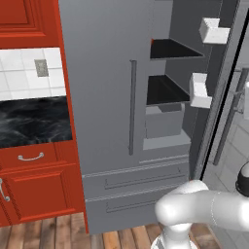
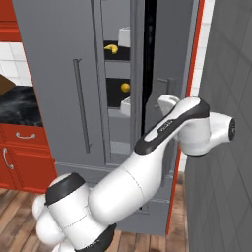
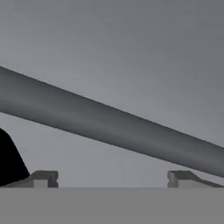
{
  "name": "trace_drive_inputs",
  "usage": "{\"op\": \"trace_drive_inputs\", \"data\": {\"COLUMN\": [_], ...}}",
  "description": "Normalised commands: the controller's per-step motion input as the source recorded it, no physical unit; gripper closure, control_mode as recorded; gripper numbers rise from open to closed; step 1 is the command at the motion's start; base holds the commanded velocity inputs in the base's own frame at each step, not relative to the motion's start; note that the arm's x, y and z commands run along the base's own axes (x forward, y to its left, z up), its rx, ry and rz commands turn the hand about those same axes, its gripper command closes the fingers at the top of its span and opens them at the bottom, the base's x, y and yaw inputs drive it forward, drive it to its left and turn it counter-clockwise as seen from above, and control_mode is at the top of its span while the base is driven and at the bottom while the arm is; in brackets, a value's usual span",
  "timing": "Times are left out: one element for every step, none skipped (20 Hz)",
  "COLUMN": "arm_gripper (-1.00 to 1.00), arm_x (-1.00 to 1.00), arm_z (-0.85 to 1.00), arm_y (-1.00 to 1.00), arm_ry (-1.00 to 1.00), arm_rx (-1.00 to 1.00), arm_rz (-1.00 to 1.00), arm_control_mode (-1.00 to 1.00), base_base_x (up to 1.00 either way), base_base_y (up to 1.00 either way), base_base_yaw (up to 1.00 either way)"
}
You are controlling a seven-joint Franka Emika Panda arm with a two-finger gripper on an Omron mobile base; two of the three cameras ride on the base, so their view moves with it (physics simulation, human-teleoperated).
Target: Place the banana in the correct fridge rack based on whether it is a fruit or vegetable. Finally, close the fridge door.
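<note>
The banana [image 2: 111, 48] lies on the upper black fridge rack [image 1: 174, 49], which has a small red fruit [image 1: 151, 42] at its left end. The fridge door [image 2: 178, 49] stands open to the right. My arm reaches around the door's outer face to its handle [image 2: 165, 84]. In the hand view my gripper [image 3: 113, 177] is open, its fingertips [image 3: 43, 178] set wide apart. The grey bar of the handle [image 3: 113, 123] crosses slantwise just ahead of them. Nothing is held.
A lower black shelf [image 1: 164, 91] carries a round yellow fruit [image 2: 125, 87]. White door bins [image 1: 214, 30] hang on the open door's inner side. The left fridge door [image 1: 102, 87] is closed. Red cabinets [image 1: 34, 180] and a dark counter [image 1: 31, 119] stand to the left.
</note>
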Motion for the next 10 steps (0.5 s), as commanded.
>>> {"op": "trace_drive_inputs", "data": {"arm_gripper": [-1.0, -1.0, -1.0, -1.0, -1.0, -1.0, -1.0, -1.0, -1.0, -1.0], "arm_x": [0.45, 0.55, 0.64, 0.66, 0.63, 0.61, 0.66, 0.74, 0.76, 0.82], "arm_z": [0.04, 0.05, 0.04, 0.02, 0.0, 0.0, 0.0, 0.03, 0.08, 0.11], "arm_y": [1.0, 1.0, 1.0, 1.0, 1.0, 1.0, 1.0, 1.0, 1.0, 1.0], "arm_ry": [-0.21, -0.17, -0.15, -0.15, -0.14, -0.14, -0.15, -0.13, -0.13, -0.12], "arm_rx": [-0.02, -0.02, -0.04, -0.08, -0.1, -0.11, -0.11, -0.11, -0.13, -0.14], "arm_rz": [0.0, -0.03, -0.1, -0.17, -0.22, -0.25, -0.26, -0.27, -0.27, -0.29], "arm_control_mode": [-1.0, -1.0, -1.0, -1.0, -1.0, -1.0, -1.0, -1.0, -1.0, -1.0], "base_base_x": [0.0, 0.0, 0.0, 0.0, 0.0, 0.0, 0.0, 0.0, 0.0, 0.0], "base_base_y": [0.0, 0.0, 0.0, 0.0, 0.0, 0.0, 0.0, 0.0, 0.0, 0.0], "base_base_yaw": [0.0, 0.0, 0.0, 0.0, 0.0, 0.0, 0.0, 0.0, 0.0, 0.0]}}
